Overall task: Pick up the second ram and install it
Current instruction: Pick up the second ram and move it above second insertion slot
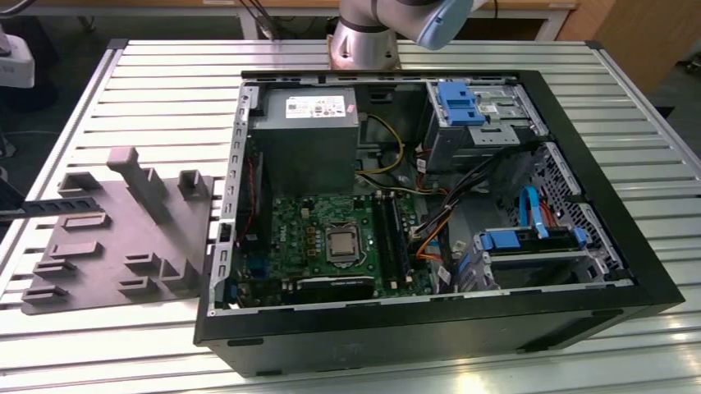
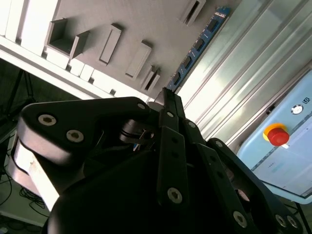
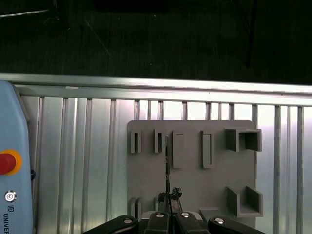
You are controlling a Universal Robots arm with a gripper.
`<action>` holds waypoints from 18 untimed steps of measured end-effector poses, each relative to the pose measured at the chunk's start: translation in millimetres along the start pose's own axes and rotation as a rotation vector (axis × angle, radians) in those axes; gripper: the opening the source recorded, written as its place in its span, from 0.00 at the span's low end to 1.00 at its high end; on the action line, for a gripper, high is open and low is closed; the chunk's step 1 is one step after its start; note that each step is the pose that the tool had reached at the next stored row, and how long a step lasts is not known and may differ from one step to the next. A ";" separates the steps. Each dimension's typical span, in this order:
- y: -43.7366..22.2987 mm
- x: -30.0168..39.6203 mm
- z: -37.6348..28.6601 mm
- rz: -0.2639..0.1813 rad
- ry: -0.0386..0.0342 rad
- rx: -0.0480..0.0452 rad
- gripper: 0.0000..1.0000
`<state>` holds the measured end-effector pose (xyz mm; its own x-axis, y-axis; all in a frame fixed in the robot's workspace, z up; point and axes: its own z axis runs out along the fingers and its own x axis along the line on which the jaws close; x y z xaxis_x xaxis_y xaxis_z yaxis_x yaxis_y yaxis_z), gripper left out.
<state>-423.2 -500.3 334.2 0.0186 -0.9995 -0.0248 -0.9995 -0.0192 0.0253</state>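
Note:
The second ram (image 2: 197, 46) is a thin blue stick with small black chips, and it juts out from between my black fingertips. My gripper (image 2: 168, 96) is shut on one end of it. In the first wrist view the ram (image 3: 167, 165) shows edge-on over the grey holder plate (image 3: 195, 185), between its narrow slots, with the gripper (image 3: 169, 199) closed on it. In the exterior view the ram (image 1: 66, 205) hangs level over the far left part of the holder plate (image 1: 110, 246). The open computer case (image 1: 438, 328) lies to the exterior view's right, with black memory slots (image 1: 389, 238) on its green motherboard (image 1: 307, 238).
The holder plate carries raised blocks (image 1: 143, 185) and several empty pockets. A teach pendant with a red stop button (image 3: 7, 162) lies on the slatted table beside the plate. The arm's base (image 1: 362, 41) stands behind the case. Cables and blue drive brackets (image 1: 515, 240) fill the case's right side.

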 end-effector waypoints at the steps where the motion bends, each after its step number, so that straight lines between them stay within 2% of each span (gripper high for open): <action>1: 0.0 0.0 -0.4 0.000 0.0001 -0.0001 0.11; 18: 0.1 -0.2 -6.9 0.000 0.0000 -0.0001 0.11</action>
<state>-423.2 -500.3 341.1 0.0186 -0.9995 -0.0248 -0.9995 -0.0192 0.0254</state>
